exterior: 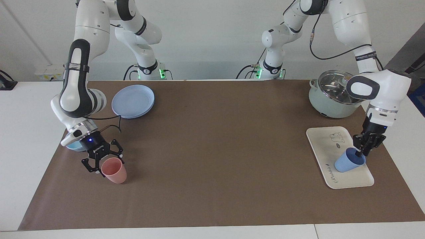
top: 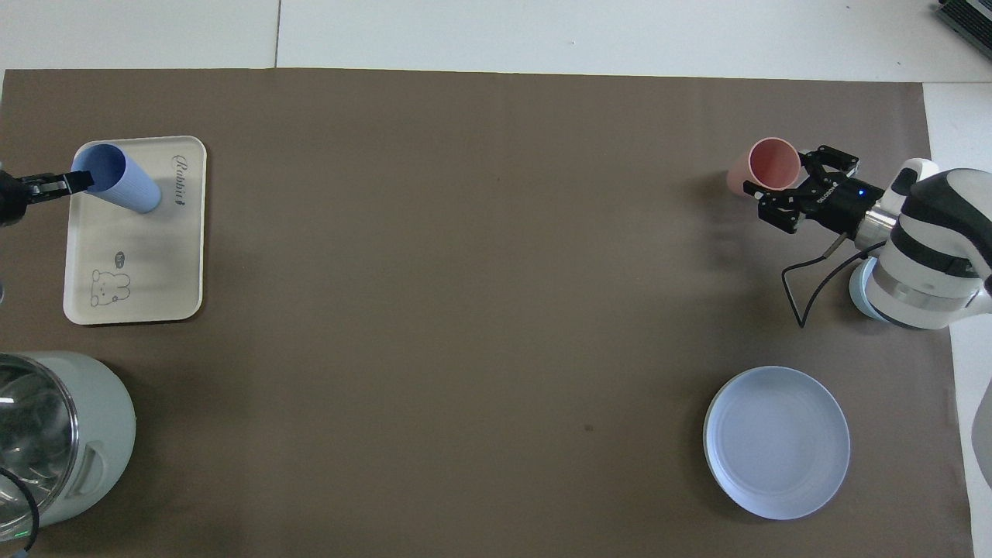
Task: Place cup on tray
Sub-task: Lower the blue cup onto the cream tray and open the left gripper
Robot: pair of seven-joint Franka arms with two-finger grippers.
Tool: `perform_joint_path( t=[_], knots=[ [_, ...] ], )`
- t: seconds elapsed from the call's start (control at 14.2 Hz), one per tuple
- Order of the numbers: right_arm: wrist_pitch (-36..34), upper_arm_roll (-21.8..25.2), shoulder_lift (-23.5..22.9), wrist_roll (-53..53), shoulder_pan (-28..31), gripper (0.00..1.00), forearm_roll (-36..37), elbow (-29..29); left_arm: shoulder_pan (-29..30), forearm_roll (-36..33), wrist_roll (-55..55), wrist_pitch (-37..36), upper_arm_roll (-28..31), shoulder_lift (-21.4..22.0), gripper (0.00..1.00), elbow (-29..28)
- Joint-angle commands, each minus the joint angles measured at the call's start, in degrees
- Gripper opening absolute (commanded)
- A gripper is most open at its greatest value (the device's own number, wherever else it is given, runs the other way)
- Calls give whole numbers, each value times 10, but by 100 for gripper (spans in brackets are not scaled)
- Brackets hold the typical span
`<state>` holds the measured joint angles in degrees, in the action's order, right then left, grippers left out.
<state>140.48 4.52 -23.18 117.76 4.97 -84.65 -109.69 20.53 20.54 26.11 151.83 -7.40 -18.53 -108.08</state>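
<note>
My left tool (exterior: 362,153) is letting go of the rim of the cup (exterior: 345,164), which leans on the tray (exterior: 318,139) and maybe touches it; it looks light, stiff and slippery, so I held its rim.

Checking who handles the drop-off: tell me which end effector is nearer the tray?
Left. The left end effector is over the tray, at the cup; the right end effector is at the table's right-arm end.

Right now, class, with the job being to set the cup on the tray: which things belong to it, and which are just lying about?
Belong to the job:
- cup
- tray
- left gripper, at the cup's rim

Just lying about:
- pink cup, at the right gripper
- plate
- bowl
- pot
</note>
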Motion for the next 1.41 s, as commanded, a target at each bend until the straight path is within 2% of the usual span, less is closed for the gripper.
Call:
perform_joint_path(
  t=[0.0, 0.28, 0.49, 0.56, 0.63, 0.85, 1.06, 1.2, 1.34],
  knots=[
    [-8, -6, 7, 29, 7, 0, -22, -9, 5, -2, 8, -52, -2, 4, 84, 25],
    [-8, -6, 7, 29, 8, 0, -30, -15, 17, -18, 6, -253, 0, -14, 87, 152],
    [-6, -6, 9, 31, 3, 0, -72, -29, 7, -111, 3, -390, -1, -14, 89, 215],
    [-5, -6, 9, 32, 2, 40, -72, -29, 0, -131, 3, -432, -1, -15, 89, 235],
    [-6, -6, 9, 34, 3, 99, -72, -29, -20, -152, 1, -469, 0, -12, 90, 256],
    [5, -4, 32, 27, -1, 100, -64, -29, -77, -229, -44, -585, 0, -8, 90, 311],
    [58, -4, 80, 6, -23, 100, -47, -36, -122, -243, -111, -638, -2, 3, 90, 325],
    [60, -3, 107, -35, -23, 100, -34, -55, -144, -240, -138, -655, -5, 31, 90, 324],
    [59, -2, 119, -81, -22, 100, 30, -58, -149, -236, -150, -666, -9, 75, 90, 317]
  ],
)
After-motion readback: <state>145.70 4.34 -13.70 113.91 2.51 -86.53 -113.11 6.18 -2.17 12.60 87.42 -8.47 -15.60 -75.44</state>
